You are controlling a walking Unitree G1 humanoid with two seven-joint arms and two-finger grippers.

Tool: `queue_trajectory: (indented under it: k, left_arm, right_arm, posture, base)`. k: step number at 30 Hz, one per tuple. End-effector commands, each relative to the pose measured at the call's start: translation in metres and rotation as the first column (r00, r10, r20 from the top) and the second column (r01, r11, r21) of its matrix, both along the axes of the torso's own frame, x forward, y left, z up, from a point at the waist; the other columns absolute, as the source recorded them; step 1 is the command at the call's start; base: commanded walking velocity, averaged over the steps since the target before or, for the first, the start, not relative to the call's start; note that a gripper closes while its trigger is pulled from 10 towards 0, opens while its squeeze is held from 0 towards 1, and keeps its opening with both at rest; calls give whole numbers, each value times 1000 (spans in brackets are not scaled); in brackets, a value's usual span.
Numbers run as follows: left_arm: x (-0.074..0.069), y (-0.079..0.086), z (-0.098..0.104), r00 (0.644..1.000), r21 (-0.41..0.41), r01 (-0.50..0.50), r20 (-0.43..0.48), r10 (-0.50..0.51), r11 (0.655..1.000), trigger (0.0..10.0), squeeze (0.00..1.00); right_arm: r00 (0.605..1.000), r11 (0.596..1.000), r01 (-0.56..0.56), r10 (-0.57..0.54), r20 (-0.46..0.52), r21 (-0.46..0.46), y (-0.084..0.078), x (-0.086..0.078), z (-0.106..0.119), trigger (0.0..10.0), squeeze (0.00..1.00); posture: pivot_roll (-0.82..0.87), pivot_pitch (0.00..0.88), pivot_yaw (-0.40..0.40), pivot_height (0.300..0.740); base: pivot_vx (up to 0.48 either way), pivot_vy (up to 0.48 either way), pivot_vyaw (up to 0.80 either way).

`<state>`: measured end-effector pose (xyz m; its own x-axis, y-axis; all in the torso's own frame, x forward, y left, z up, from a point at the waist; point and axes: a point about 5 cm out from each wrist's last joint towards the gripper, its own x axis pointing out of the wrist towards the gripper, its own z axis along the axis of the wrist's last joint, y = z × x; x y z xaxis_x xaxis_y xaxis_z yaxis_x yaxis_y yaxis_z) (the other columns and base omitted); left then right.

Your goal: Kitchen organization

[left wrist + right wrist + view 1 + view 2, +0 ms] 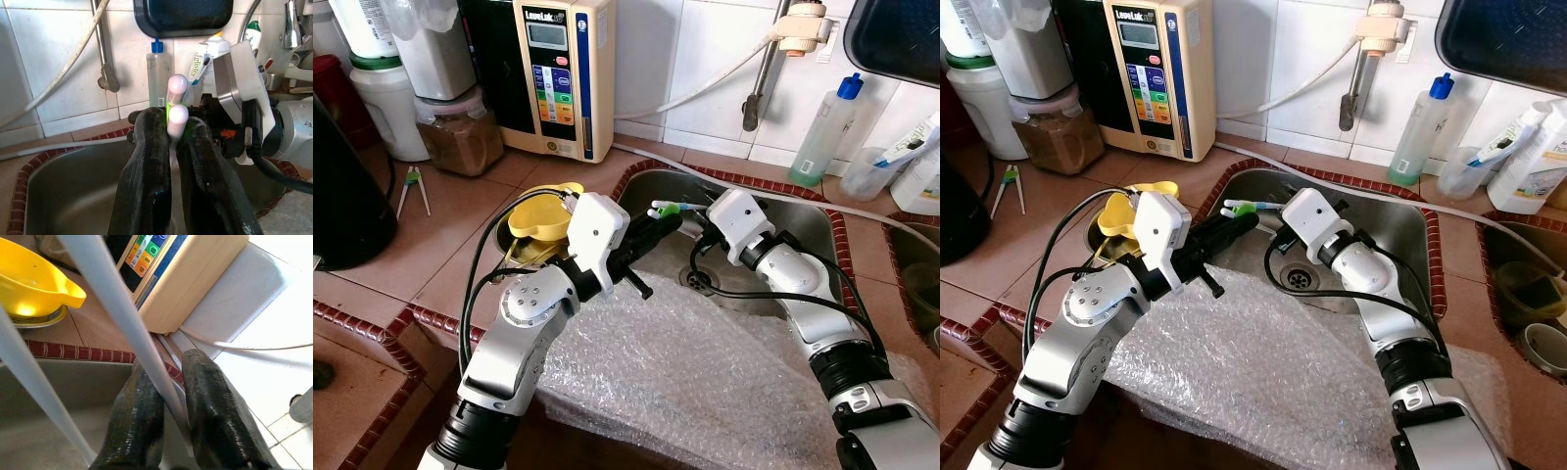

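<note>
**Left eye view: chopsticks mid-handover over the sink, sorting barely begun**

The left gripper and right gripper are meeting tip to tip above the sink. Between them a pair of pale chopsticks with a green band is being held. In the left wrist view the left fingers are pressing together on the rounded ends of the sticks. In the right wrist view the right fingers are closing around one stick, with the second stick passing just beside them.

Judgement: the pair is being passed between the arms and is not yet put away. Bubble wrap is lying below both grippers, and a yellow funnel is sitting behind the left gripper. Another chopstick pair is lying well beyond it on the counter, so most of the tidying appears to be remaining.
</note>
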<state>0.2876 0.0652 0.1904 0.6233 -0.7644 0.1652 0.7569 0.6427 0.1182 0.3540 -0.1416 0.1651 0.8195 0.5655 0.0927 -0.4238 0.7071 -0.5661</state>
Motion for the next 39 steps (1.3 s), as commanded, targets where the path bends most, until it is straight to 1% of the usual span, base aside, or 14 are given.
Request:
queue_trajectory:
  k: [1,2,3,4,6,15,20,25,29,30,31,32,33,39]
  left_arm:
    - [1,5,-5,1000,32,-17,-10,17,999,745,0]
    - [1,5,-5,1000,34,-18,-10,18,999,745,0]
    - [1,5,-7,1000,52,-21,-10,22,998,2902,0]
    - [1,5,-9,1000,57,-24,-15,25,998,9373,0]
    - [2,6,-11,998,42,-40,-40,41,998,10000,1000]
    - [3,17,-29,992,98,-87,-85,95,991,10000,1000]
    - [0,16,-36,992,157,-52,-102,68,986,10000,1000]
    - [0,18,-44,995,228,-41,-82,61,973,10000,1000]
    - [-1,18,-44,994,227,-38,-88,59,973,10000,1000]
    - [0,19,-44,994,233,-41,-86,63,972,10000,1000]
    - [0,19,-44,994,234,-42,-85,63,971,10000,1000]
    - [0,19,-45,994,237,-42,-85,64,971,10000,1000]
    - [-1,19,-45,994,241,-44,-84,66,970,10000,1000]
    - [-2,18,-47,995,245,-39,-80,60,969,10000,1000]
  right_arm:
    - [998,998,63,-63,11,30,-15,3,5,0,0]
    - [998,998,64,-64,11,30,-15,3,5,0,0]
    - [998,997,65,-66,10,29,-16,3,4,0,0]
    - [998,997,66,-66,9,29,-16,3,4,0,0]
    - [998,997,66,-66,7,29,-15,2,3,0,0]
    - [997,997,80,-81,-20,-20,-13,4,-7,0,0]
    - [984,982,131,-145,-101,-139,-21,11,-22,0,0]
    - [940,924,172,-258,-224,-341,-43,17,-44,0,0]
    - [906,906,225,-330,-264,-358,-55,19,-46,0,0]
    - [882,896,253,-368,-295,-365,-61,19,-49,3020,0]
    - [877,894,257,-375,-301,-366,-62,19,-50,3020,0]
    - [866,893,276,-391,-312,-355,-64,19,-50,10000,0]
    - [842,889,308,-421,-338,-339,-68,18,-53,10000,1000]
    - [792,888,323,-443,-420,-327,-72,13,-66,10000,1000]
  posture:
    - [-20,0,-1,740]
    - [-20,0,-1,740]
    - [-20,0,-1,740]
    - [-18,0,-1,740]
    - [-17,0,2,740]
    - [-9,0,9,740]
    - [-4,0,12,740]
    - [0,0,18,740]
    - [4,0,10,740]
    - [6,0,8,740]
    - [6,0,8,740]
    - [6,0,8,740]
    - [9,0,8,740]
    - [7,0,14,740]
  base:
    - [0,0,0]
    - [0,0,0]
    - [0,0,0]
    - [0,0,0]
    - [0,0,0]
    - [0,0,0]
    - [0,0,0]
    - [0,0,0]
    - [0,0,0]
    - [0,0,0]
    - [0,0,0]
    - [0,0,0]
    - [0,0,0]
    - [0,0,0]
